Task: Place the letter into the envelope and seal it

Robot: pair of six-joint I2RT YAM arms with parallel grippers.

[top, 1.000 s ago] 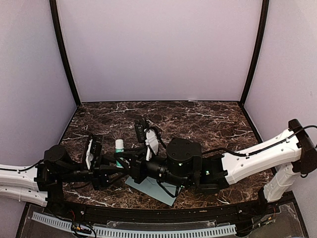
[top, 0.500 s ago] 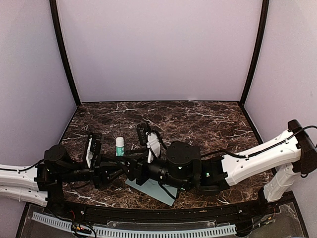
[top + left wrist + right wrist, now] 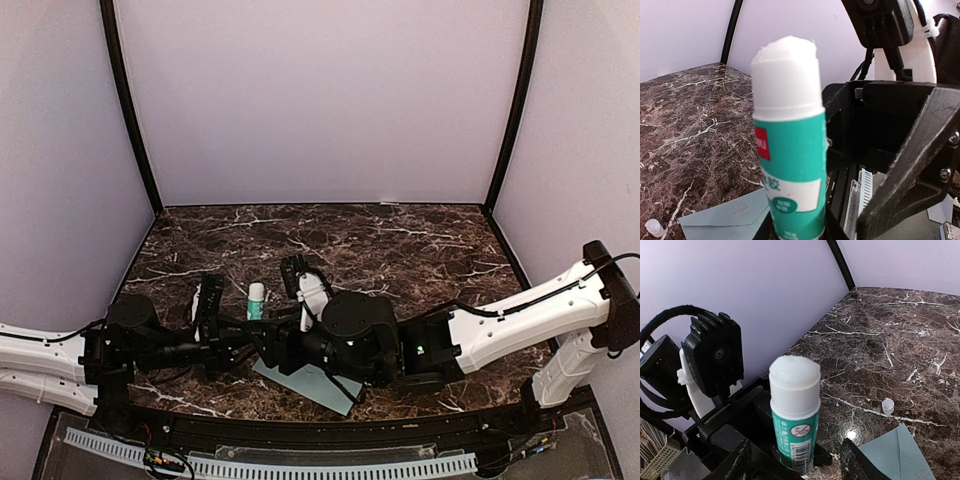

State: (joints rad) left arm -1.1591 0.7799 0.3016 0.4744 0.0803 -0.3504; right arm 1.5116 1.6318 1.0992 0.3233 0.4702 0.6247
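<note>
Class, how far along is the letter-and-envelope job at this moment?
Not done yet: no loose letter shows, though whether it is inside the flat pale teal paper envelope cannot be told; the small white cap lies on the marble table. In hand: the left gripper holds the uncapped green-and-white glue stick upright. Left: gluing and closing the flap.

Bright, even, diffuse light from above. Soft faint shadows. Small glare spot on glossy desk (image 3: pixel 851 435) in right wrist view. Black arm housings (image 3: pixel 350 335) lose detail. Near glue stick (image 3: pixel 787 125) slightly soft.
</note>
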